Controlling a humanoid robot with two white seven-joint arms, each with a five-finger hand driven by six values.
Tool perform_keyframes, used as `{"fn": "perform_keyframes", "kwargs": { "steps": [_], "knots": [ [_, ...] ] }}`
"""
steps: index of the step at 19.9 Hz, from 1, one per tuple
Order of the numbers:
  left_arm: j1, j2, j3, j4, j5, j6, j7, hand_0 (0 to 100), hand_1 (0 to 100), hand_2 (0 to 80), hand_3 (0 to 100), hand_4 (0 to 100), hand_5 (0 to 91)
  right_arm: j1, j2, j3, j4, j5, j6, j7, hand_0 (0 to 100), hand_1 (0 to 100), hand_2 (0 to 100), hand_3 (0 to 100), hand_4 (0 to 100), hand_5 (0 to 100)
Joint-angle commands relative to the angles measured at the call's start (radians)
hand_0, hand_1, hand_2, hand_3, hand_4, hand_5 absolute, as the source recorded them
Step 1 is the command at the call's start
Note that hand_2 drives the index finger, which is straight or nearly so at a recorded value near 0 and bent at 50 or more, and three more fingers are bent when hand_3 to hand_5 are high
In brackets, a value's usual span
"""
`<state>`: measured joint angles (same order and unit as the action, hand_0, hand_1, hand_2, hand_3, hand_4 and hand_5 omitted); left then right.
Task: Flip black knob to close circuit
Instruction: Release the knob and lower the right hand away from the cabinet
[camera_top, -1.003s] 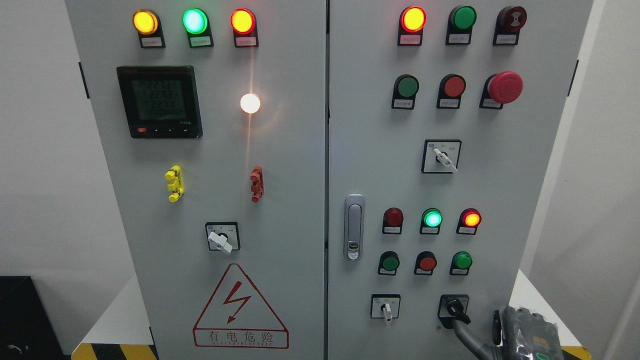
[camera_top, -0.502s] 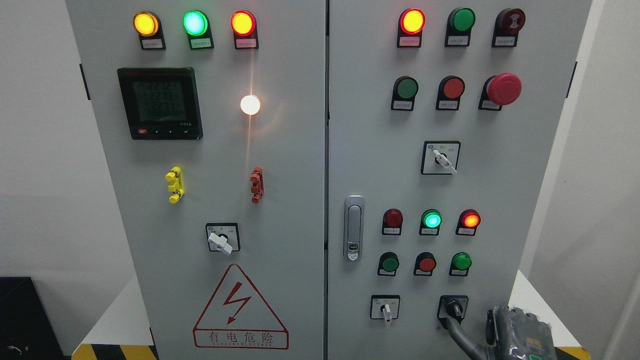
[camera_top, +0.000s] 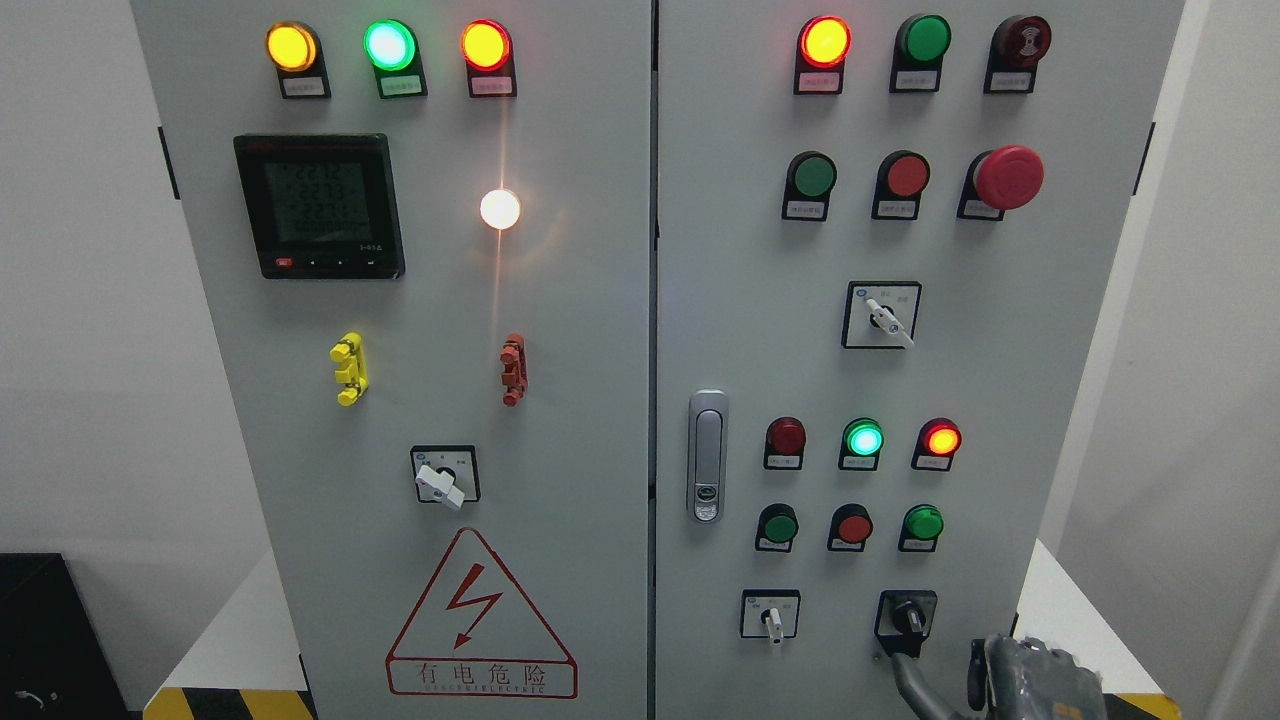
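Note:
The black knob (camera_top: 908, 617) sits in a black square plate at the bottom right of the right cabinet door (camera_top: 1050, 420), its handle close to upright. My right hand (camera_top: 1000, 680) shows at the picture's bottom right corner, mostly cut off by the edge. One grey finger (camera_top: 905, 680) stretches up and left, its tip just under the knob's plate and apart from the knob. The hand holds nothing. My left arm is out of the picture.
A white-handled selector switch (camera_top: 771, 618) sits left of the black knob. Above them are green and red push buttons (camera_top: 853, 526) and lit lamps (camera_top: 863, 439). A silver door latch (camera_top: 707, 455) is by the centre seam. A black and yellow striped edge (camera_top: 225, 702) runs along the floor.
My right hand has dropped lower and drawn its finger off the black knob. The knob's handle has turned from pointing lower right to near upright.

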<state>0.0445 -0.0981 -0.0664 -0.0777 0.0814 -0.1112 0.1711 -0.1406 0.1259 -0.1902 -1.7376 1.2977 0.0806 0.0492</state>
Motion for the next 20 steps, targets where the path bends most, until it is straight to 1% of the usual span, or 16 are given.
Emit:
{"fn": "perform_keyframes", "kwargs": {
  "steps": [1, 2, 3, 5, 6, 8, 9, 11, 12, 14, 17, 19, 20],
  "knots": [
    [0.0, 0.0, 0.0, 0.001, 0.0, -0.001, 0.004, 12, 56, 0.0, 0, 0, 0.0, 0.074, 0.004, 0.121, -0.088, -0.144, -0.011, -0.046, 0, 5, 85, 100, 94, 94],
    [0.0, -0.002, 0.0, -0.001, 0.0, -0.001, 0.004, 12, 56, 0.0, 0, 0, 0.0, 0.093, 0.004, 0.13, -0.1, -0.187, -0.024, -0.066, 0, 6, 81, 100, 91, 88],
    [0.0, 0.0, 0.0, -0.001, 0.0, -0.001, 0.004, 12, 56, 0.0, 0, 0, 0.0, 0.116, 0.003, 0.138, -0.115, -0.228, -0.037, -0.083, 0, 6, 80, 100, 89, 84],
    [0.0, 0.0, 0.0, -0.001, 0.0, -0.001, 0.004, 12, 56, 0.0, 0, 0, 0.0, 0.156, 0.003, 0.144, -0.128, -0.325, -0.083, -0.113, 0, 7, 75, 95, 83, 77],
    [0.0, 0.0, 0.0, -0.001, 0.0, -0.001, 0.004, 12, 56, 0.0, 0, 0, 0.0, 0.173, 0.003, 0.143, -0.128, -0.378, -0.106, -0.124, 0, 8, 73, 92, 82, 76],
    [0.0, 0.0, 0.0, -0.001, 0.0, -0.001, 0.004, 12, 56, 0.0, 0, 0, 0.0, 0.2, 0.001, 0.137, -0.135, -0.486, -0.116, -0.137, 0, 9, 66, 84, 76, 70],
    [0.0, 0.0, 0.0, 0.001, 0.0, -0.001, 0.004, 12, 56, 0.0, 0, 0, 0.0, 0.219, 0.0, 0.135, -0.148, -0.541, -0.116, -0.146, 0, 9, 64, 81, 73, 69],
    [0.0, 0.0, 0.0, -0.001, 0.0, -0.001, 0.004, 12, 56, 0.0, 0, 0, 0.0, 0.262, -0.003, 0.135, -0.171, -0.676, -0.117, -0.16, 0, 9, 53, 72, 66, 62],
    [0.0, 0.0, 0.0, -0.001, 0.0, -0.001, 0.004, 12, 56, 0.0, 0, 0, 0.0, 0.283, -0.003, 0.14, -0.187, -0.748, -0.117, -0.161, 0, 9, 50, 69, 64, 60],
    [0.0, 0.0, 0.0, 0.001, 0.0, -0.001, 0.004, 12, 56, 0.0, 0, 0, 0.0, 0.314, -0.005, 0.143, -0.212, -0.881, -0.114, -0.161, 0, 10, 42, 59, 57, 53],
    [0.0, 0.0, 0.0, 0.001, 0.0, -0.001, 0.004, 12, 56, 0.0, 0, 0, 0.0, 0.338, -0.006, 0.143, -0.252, -1.064, -0.11, -0.16, 0, 11, 36, 55, 53, 51],
    [0.0, 0.0, 0.0, -0.001, 0.0, -0.001, 0.004, 12, 56, 0.0, 0, 0, 0.0, 0.36, -0.006, 0.143, -0.27, -1.124, -0.114, -0.16, 0, 11, 33, 52, 51, 49],
    [0.0, 0.0, 0.0, 0.001, 0.0, -0.001, 0.004, 12, 56, 0.0, 0, 0, 0.0, 0.371, -0.006, 0.143, -0.281, -1.15, -0.116, -0.16, 0, 11, 29, 50, 49, 47]
  ]
}}
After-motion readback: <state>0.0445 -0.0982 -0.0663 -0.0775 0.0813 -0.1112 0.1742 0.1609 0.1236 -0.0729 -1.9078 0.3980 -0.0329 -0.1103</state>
